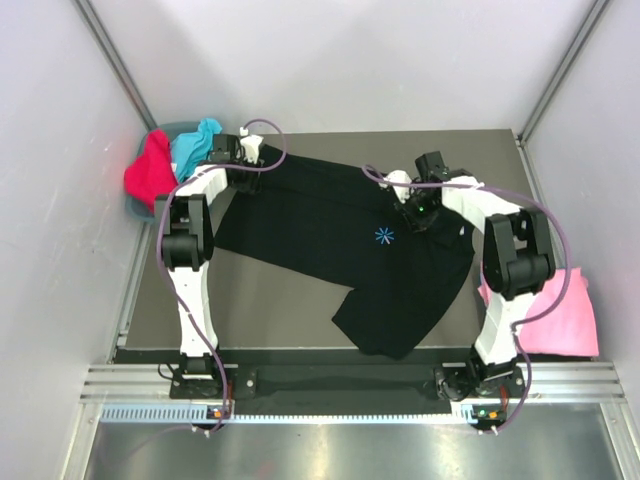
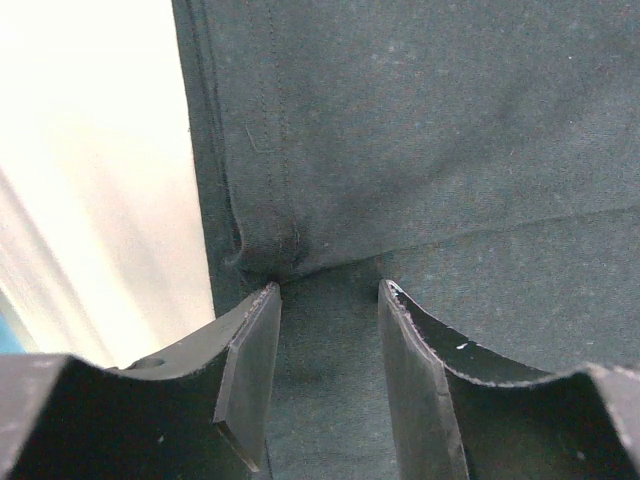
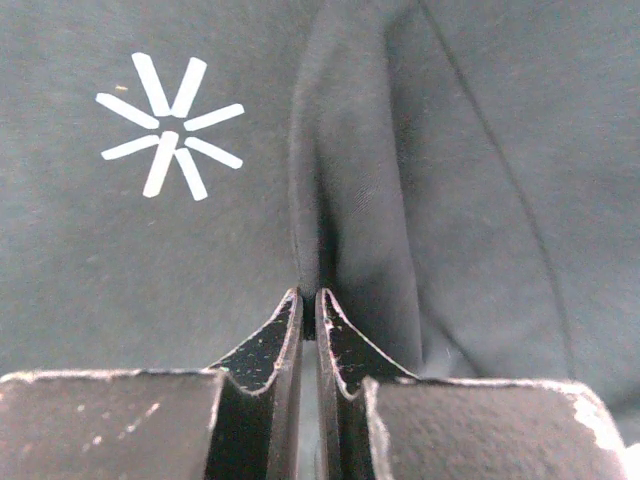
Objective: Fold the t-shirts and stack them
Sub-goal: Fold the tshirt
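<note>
The black t-shirt [image 1: 330,235] lies spread and rumpled across the table, its light-blue starburst logo [image 1: 384,236] facing up. My left gripper [image 1: 243,163] is at the shirt's far left edge. In the left wrist view it [image 2: 328,300] is open, with its fingers down on the black cloth [image 2: 430,150] beside a stitched hem. My right gripper [image 1: 420,206] is just right of the logo. In the right wrist view it [image 3: 309,296] is shut on a raised fold of the black t-shirt [image 3: 330,200], with the logo [image 3: 168,135] to the left.
A red t-shirt [image 1: 150,170] and a turquoise one [image 1: 195,142] are bunched in a grey bin [image 1: 137,207] at the back left corner. A pink t-shirt [image 1: 562,322] lies at the table's right edge beside the right arm. White walls enclose the table.
</note>
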Robot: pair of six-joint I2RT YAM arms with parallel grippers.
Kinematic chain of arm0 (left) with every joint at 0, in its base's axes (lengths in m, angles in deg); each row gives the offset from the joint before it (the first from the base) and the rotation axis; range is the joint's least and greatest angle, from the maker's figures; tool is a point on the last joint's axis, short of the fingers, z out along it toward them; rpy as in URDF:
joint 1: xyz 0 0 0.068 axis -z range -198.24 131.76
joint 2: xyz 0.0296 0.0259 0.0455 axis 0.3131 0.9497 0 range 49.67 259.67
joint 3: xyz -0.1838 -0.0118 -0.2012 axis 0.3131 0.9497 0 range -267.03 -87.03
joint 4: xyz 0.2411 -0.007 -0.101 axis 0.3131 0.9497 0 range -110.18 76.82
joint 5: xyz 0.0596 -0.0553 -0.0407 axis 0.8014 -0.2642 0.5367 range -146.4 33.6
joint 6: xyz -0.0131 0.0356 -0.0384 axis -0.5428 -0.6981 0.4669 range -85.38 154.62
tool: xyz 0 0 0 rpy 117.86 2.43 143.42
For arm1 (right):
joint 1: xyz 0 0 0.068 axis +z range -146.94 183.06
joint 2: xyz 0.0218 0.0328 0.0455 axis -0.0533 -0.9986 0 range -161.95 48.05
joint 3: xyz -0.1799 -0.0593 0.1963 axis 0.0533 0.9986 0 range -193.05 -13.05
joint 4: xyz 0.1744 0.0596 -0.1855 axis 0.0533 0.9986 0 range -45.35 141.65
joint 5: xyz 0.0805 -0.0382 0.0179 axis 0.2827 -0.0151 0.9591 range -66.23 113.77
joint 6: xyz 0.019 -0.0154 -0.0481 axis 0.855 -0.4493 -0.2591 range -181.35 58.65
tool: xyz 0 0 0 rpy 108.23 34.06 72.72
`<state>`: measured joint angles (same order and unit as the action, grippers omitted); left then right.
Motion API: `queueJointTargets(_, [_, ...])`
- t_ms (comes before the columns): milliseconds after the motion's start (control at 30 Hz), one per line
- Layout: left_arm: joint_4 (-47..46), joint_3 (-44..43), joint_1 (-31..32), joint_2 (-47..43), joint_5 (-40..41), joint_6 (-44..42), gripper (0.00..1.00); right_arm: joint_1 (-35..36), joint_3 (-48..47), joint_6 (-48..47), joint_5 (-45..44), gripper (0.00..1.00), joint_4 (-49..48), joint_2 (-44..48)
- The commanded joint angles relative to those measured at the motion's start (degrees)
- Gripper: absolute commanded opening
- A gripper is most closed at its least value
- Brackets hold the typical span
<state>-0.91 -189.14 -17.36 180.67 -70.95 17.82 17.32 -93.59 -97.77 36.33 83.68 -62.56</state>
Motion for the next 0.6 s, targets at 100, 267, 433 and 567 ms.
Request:
queueJointTargets(100, [-1.25, -0.64, -0.53, -1.89, -1.71, -1.75, 0.49, 5.5, 0.81, 0.65, -1.4, 0.04, 2.72, 10.05])
queueJointTargets(267, [-2.57, 0.94, -1.93, -2.94, -2.5, -2.36, 0.49, 8.41, 3.8, 1.8, -2.62, 0.03, 2.9, 12.87])
queueJointTargets(433, [-3.01, 2.35, -2.55, -3.91, -3.21, -2.19, 0.49, 12.01, 5.65, 1.53, -3.42, 0.01, 3.6, 14.45])
queueJointTargets(567, [-3.88, 3.93, -2.73, -4.35, -3.82, -1.75, 0.49, 14.47, 5.12, 1.53, -4.29, 0.0, 4.04, 14.54])
